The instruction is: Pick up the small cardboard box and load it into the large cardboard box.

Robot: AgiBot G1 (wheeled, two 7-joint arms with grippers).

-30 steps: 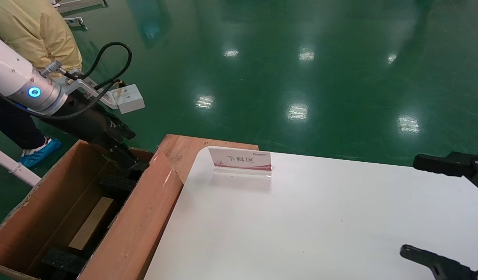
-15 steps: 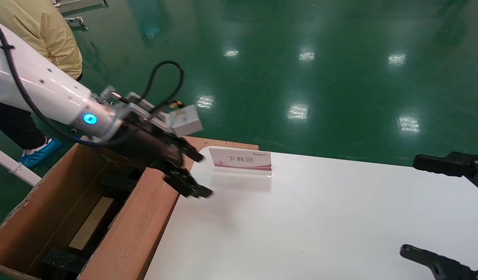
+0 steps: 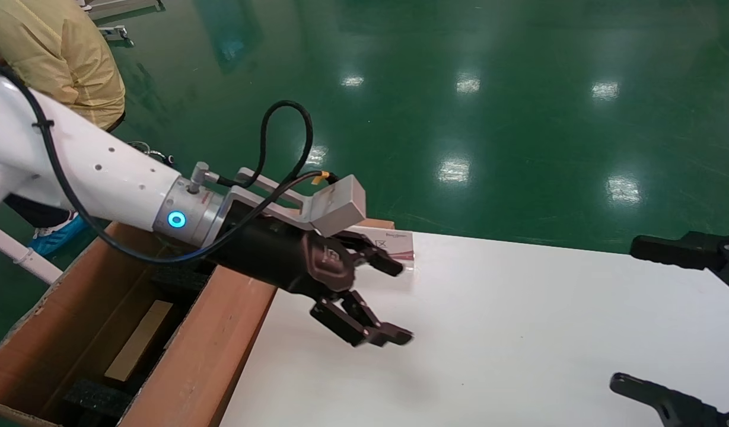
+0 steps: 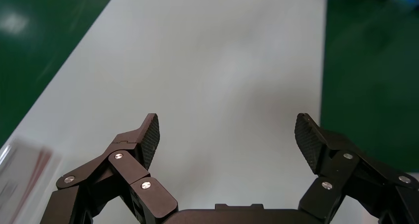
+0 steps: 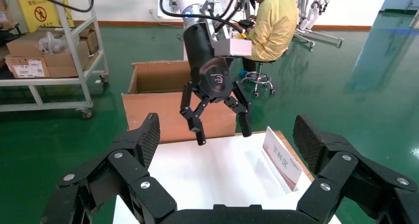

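Head view: the left gripper point(image 3: 381, 302) hovers over the white counter point(image 3: 518, 332), jaws spread and empty. A pale tan face, likely the small cardboard box point(image 3: 140, 339), lies inside the large cardboard box point(image 3: 216, 350) at near left. The gripper could clip the sign point(image 3: 394, 244) just beside it.

Left wrist view: only bare counter lies ahead.

Right wrist view: the right gripper point(image 5: 225, 135) sits parked at the right, jaws spread.

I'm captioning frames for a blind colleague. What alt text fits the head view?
The left gripper, open and empty, reaches over a white table beside the large cardboard box, partly hiding a small sign. The right gripper sits open at the table's right edge.
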